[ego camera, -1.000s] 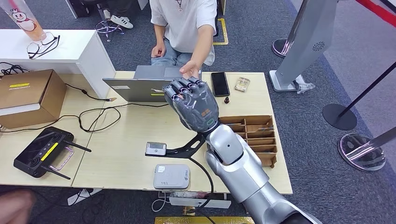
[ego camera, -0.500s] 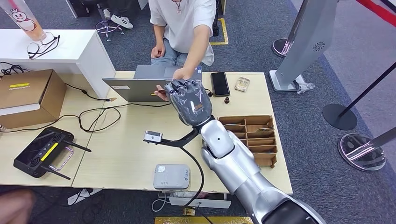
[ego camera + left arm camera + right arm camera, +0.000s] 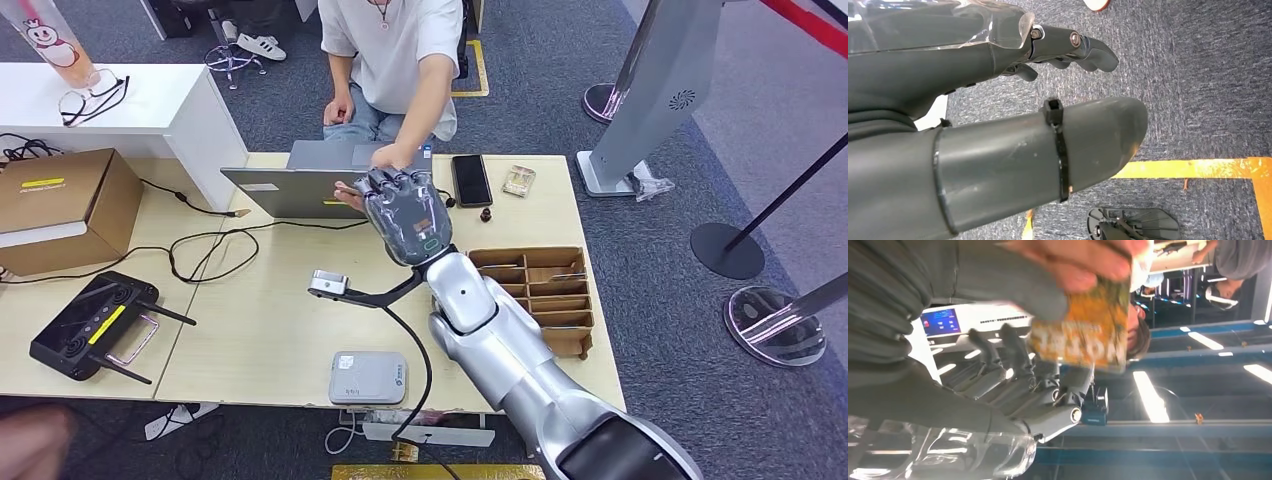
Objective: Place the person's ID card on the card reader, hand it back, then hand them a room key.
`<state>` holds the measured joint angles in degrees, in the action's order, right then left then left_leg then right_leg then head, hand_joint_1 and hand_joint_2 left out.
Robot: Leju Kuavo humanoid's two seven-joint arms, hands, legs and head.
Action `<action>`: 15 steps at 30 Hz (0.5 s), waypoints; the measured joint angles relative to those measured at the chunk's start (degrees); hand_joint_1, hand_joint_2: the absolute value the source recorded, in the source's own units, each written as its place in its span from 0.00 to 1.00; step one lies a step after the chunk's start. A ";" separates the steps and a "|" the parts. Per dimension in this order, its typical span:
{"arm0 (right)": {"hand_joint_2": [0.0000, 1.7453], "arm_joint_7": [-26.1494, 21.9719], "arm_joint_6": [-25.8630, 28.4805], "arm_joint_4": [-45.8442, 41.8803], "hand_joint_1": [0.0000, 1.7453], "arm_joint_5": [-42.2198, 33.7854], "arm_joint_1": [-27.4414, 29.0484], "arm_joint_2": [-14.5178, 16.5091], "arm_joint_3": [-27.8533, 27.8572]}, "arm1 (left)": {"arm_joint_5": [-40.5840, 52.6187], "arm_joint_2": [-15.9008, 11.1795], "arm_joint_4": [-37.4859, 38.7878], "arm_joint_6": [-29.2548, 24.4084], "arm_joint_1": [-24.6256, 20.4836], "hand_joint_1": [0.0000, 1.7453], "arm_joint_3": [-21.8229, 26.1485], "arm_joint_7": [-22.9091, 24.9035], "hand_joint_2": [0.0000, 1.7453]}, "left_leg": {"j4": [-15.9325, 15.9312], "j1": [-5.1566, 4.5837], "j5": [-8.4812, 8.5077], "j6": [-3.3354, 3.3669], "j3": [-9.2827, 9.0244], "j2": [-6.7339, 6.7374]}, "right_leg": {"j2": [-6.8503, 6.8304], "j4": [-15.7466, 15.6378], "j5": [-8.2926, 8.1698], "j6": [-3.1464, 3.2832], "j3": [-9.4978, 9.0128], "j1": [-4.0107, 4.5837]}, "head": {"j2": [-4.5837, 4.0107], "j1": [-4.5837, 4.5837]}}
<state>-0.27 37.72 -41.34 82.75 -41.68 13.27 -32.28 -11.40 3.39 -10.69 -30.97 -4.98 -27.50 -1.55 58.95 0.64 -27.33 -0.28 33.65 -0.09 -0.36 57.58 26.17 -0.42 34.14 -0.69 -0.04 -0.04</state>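
Observation:
My right hand point(image 3: 405, 215) is raised over the far side of the table, its back toward me, at the open laptop point(image 3: 290, 188). The person's hand point(image 3: 385, 158) reaches in and meets its fingertips. In the right wrist view an orange room key card point(image 3: 1080, 327) with printed letters sits between my thumb and fingers point(image 3: 1018, 365), and the person's fingers point(image 3: 1073, 260) grip its other edge. The grey card reader point(image 3: 368, 377) lies near the table's front edge. My left hand point(image 3: 998, 150) hangs over blue carpet, fingers apart, holding nothing.
A wooden compartment tray point(image 3: 545, 290) stands right of my forearm. A black phone point(image 3: 470, 180) and a small packet point(image 3: 518, 180) lie at the far edge. A cardboard box point(image 3: 60, 205), cables and a black remote controller point(image 3: 90, 325) occupy the left. Barrier posts stand at the right.
My right hand has moved forward and slightly left, away from me, toward the person. The person's hand has shifted left and closed in on my fingertips.

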 joint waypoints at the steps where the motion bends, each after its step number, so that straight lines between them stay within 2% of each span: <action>1: 1.00 0.12 0.00 0.20 0.00 0.00 -0.02 0.01 0.00 | 0.03 0.02 0.00 0.00 0.00 0.00 0.00 0.00 0.00 | 0.00 0.00 0.00 0.00 0.00 0.00 | 0.00 0.00 0.00 0.00 0.00 0.00 | 0.00 0.00; 15: 1.00 -0.02 0.47 1.43 0.00 -0.10 -0.19 0.28 0.00 | 0.02 0.28 0.00 0.00 -0.04 0.00 0.00 0.01 0.00 | 0.00 0.00 0.00 0.00 0.00 0.00 | 0.01 0.00 0.00 0.00 0.01 0.00 | 0.00 -0.01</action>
<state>-0.29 38.20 -39.91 82.65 -41.88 13.55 -32.28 -11.38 3.67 -10.69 -30.97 -5.02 -27.50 -1.54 58.95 0.64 -27.33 -0.28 33.66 -0.08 -0.36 57.58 26.18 -0.42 34.15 -0.69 -0.04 -0.04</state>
